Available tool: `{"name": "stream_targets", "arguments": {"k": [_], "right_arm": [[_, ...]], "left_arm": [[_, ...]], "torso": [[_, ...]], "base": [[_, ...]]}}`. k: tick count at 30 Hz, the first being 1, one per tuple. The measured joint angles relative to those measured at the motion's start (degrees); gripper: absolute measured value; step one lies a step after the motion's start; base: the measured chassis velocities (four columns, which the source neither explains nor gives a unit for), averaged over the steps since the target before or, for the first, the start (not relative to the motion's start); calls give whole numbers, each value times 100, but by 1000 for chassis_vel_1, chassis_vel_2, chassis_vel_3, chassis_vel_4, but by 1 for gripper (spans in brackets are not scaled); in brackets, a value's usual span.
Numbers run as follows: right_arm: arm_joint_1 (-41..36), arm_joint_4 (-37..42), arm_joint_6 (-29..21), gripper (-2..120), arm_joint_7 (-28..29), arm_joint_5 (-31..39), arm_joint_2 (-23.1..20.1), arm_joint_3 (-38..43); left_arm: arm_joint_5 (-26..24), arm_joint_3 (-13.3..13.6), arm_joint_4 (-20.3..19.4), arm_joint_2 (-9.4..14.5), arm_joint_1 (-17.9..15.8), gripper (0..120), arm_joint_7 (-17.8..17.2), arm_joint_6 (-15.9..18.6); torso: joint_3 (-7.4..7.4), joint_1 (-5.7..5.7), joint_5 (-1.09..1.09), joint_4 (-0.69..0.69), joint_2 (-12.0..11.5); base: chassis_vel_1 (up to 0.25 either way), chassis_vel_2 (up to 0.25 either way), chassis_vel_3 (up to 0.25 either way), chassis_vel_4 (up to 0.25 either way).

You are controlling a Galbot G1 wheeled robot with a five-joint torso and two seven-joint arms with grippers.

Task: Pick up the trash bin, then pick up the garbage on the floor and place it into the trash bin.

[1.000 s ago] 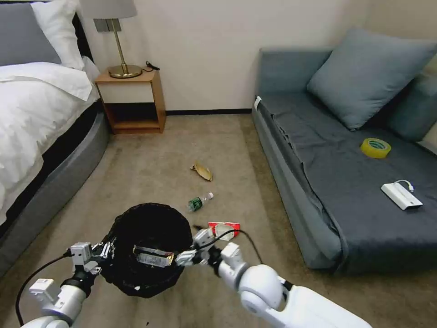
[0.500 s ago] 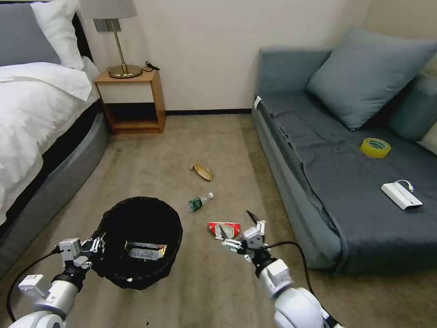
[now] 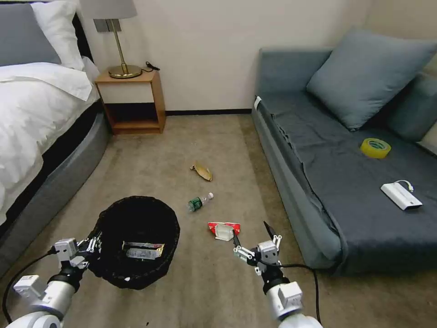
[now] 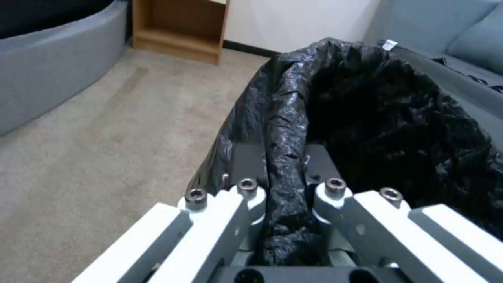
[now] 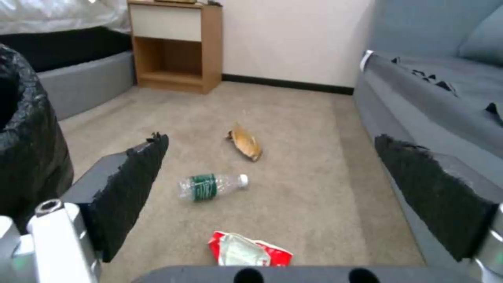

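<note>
Trash bin (image 3: 136, 241): round, black, lined. Held at its near left rim by the left gripper (image 3: 91, 248). One gold-yellow wrapper (image 3: 144, 250) already lies inside, on the liner.

Carton (image 3: 224, 230): red and white, crushed, on the carpet (image 3: 159, 159) just ahead of the right gripper (image 3: 255, 239), between the bin and the sofa (image 3: 318, 182).

Bottle (image 3: 199, 202): small, clear, green label, on its side, farther out than the carton.

Tan scrap (image 3: 202, 172): curled, farther out again, toward the nightstand (image 3: 132, 98).

Risks, as judged. The left hold looks to be on liner plastic and rim together; if the plastic slips, the bin may sag or tip and spill the wrapper. The carton is flat and crumpled, so the right fingers (image 5: 131, 184) may skate over it or push it along the carpet instead of closing round it. Coming down too hard would press the pads into the carpet. The bottle is round and could roll if nudged during the carton pick.

Left arm: low at the robot's left, wrist level, jaws clamped across the rim and a fold of liner, as the left wrist view shows (image 4: 283, 173).

Right arm: extended forward and low, wrist pointing down the room, jaws spread wide and holding nothing. In the right wrist view the carton (image 5: 249, 249) sits centred between the two pads and close in.
</note>
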Motion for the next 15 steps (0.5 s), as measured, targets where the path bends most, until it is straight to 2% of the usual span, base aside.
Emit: {"name": "stream_targets", "arguments": {"k": [15], "right_arm": [[-52, 98, -153, 100, -77, 105, 0, -62]], "left_arm": [[-38, -26, -21, 4, 14, 6, 17, -36]], "torso": [[0, 0, 0, 0, 0]], "base": [[0, 0, 0, 0]]}}
